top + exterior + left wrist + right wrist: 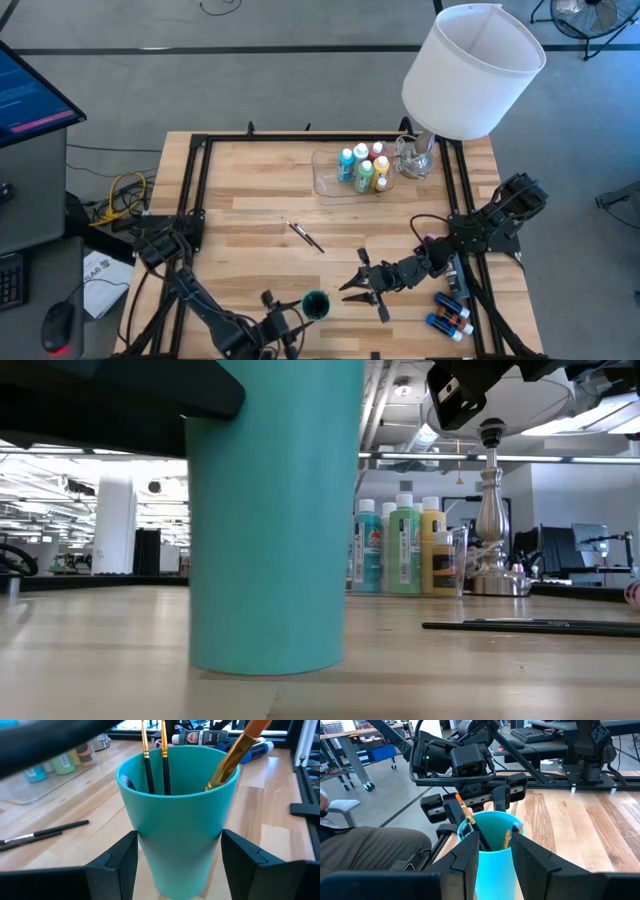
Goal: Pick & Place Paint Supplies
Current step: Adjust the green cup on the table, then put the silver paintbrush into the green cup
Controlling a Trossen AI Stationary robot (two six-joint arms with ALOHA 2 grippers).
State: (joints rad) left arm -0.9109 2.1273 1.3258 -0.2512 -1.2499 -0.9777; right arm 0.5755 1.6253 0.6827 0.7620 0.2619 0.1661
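Observation:
A teal cup point(316, 305) stands near the table's near edge on its base point(268, 660). It holds two thin dark brushes point(156, 770) and a thicker orange-bristled brush point(234, 757). My left gripper point(180, 847) comes from the left side with a finger on each side of the cup. My right gripper point(353, 285) is open just right of the cup, and the cup rim point(490, 820) shows past its spread fingers. Two more brushes point(304, 237) lie flat mid-table. White-capped paint bottles point(362, 168) stand in the clear tray point(325, 186). My left gripper holds the teal cup by its side wall, about mid-height point(142, 845), between its two fingers point(120, 862). The fingers come in nearly level from the table's left side. The cup stays upright with its base on the table.
A lamp with a big white shade point(472, 68) stands at the far right by the tray. Small paint tubes point(450, 313) lie near the right edge on the near side of my right arm. Black frame rails run along the table's left and right sides. Bare wood lies left of the brushes.

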